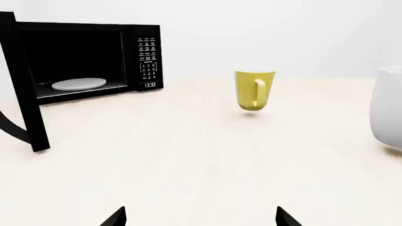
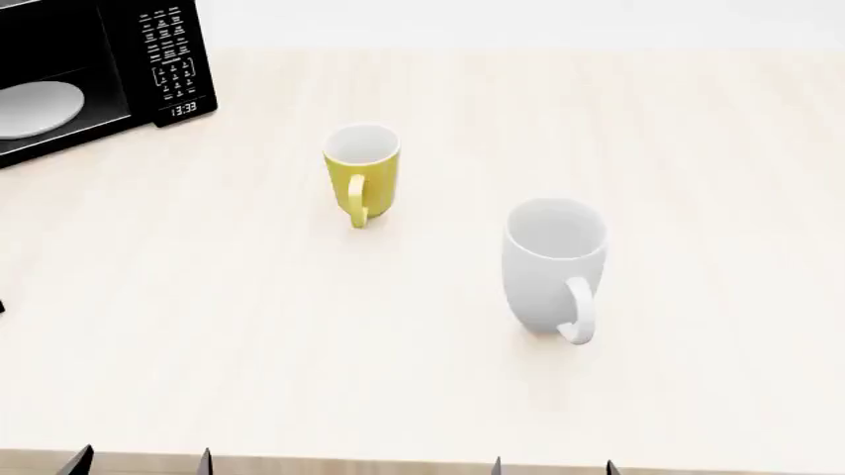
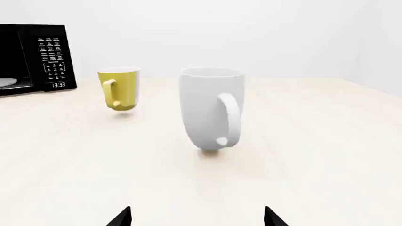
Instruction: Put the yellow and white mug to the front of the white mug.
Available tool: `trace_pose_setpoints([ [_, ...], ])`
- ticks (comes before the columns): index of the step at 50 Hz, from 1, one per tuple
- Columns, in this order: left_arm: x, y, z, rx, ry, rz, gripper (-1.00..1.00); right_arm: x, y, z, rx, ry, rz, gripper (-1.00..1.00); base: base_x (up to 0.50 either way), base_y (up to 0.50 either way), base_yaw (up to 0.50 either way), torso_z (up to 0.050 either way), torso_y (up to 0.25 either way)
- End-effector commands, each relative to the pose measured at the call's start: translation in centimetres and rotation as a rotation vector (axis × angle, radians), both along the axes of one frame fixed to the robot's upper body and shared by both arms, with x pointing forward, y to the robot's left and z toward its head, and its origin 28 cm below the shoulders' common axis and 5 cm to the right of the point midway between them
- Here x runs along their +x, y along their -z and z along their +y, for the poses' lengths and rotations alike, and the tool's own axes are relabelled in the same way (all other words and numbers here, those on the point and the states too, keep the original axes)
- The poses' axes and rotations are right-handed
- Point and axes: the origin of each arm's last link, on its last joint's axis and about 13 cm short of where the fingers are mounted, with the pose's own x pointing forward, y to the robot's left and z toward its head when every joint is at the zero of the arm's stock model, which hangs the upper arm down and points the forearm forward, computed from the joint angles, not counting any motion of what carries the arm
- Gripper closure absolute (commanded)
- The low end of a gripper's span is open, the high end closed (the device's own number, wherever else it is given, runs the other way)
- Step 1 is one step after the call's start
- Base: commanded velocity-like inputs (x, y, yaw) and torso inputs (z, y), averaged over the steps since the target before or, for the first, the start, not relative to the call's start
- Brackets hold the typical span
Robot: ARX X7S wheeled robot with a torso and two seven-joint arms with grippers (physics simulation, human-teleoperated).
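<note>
Only the dark fingertips of each gripper are seen. In the head view the left gripper (image 2: 141, 461) and the right gripper (image 2: 555, 466) sit at the near edge of the tabletop (image 2: 198, 346), each with its two tips spread apart and nothing between them. The same wide gap is shown in the left wrist view (image 1: 201, 216) and the right wrist view (image 3: 197, 216); both are open and empty.

The yellow and white mug (image 2: 360, 174) is seen upright toward the far left part of the tabletop, handle turned to the near edge, white inside, with no contents visible. In the head and both wrist views only its yellow side is shown.

The white mug (image 2: 553, 265) is seen upright nearer the middle, closer to the near edge and to the right, well apart from the smaller mug. It is shown whole in the right wrist view (image 3: 210, 109), but only as a cropped sliver in the left wrist view (image 1: 389, 109). Its inside is also seen bare.

A black microwave (image 2: 93, 69) is placed at the far left corner, a white plate (image 2: 34, 107) lying inside. Its door (image 1: 25, 84) is shown swung open only in the left wrist view.

Both mugs are well apart from the grippers, the yellow one roughly ahead of the left, farther off.
</note>
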Motion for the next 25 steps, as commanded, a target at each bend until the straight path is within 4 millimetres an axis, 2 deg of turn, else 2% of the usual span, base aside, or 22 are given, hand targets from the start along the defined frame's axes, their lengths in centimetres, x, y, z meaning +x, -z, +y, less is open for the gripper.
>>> trace_pose_setpoints([
  [1, 0.0, 0.1, -0.1, 0.008, 0.005, -0.005, -1.00, 0.1, 0.0, 0.0, 0.013, -0.014, 0.005, -1.00, 0.00, 0.00, 0.00, 0.000, 0.000],
  [4, 0.0, 0.0, -0.1, 0.031, -0.001, -0.022, -1.00, -0.1, -0.1, -0.1, -0.037, 0.023, 0.016, -1.00, 0.00, 0.00, 0.00, 0.000, 0.000],
  [8, 0.0, -0.1, 0.0, 0.022, -0.011, -0.017, -1.00, 0.1, 0.1, -0.1, -0.018, 0.018, 0.032, -1.00, 0.00, 0.00, 0.00, 0.000, 0.000],
  [10, 0.3, 0.1, 0.2, -0.010, -0.043, 0.040, -1.00, 0.1, 0.3, 0.1, -0.063, 0.016, 0.065, -1.00, 0.00, 0.00, 0.00, 0.000, 0.000],
  [17, 0.5, 0.4, 0.1, 0.005, -0.032, 0.057, -1.00, 0.3, 0.6, 0.3, -0.170, 0.082, 0.068, -1.00, 0.00, 0.00, 0.00, 0.000, 0.000],
  [20, 0.6, 0.3, 0.2, 0.024, -0.020, 0.044, -1.00, 0.2, -0.2, -0.4, -0.164, 0.146, 0.043, -1.00, 0.00, 0.00, 0.00, 0.000, 0.000],
  [25, 0.9, -0.1, 0.6, 0.029, -0.018, 0.027, -1.00, -1.0, -2.8, -2.9, -0.166, 0.273, -0.029, -1.00, 0.00, 0.00, 0.00, 0.000, 0.000],
])
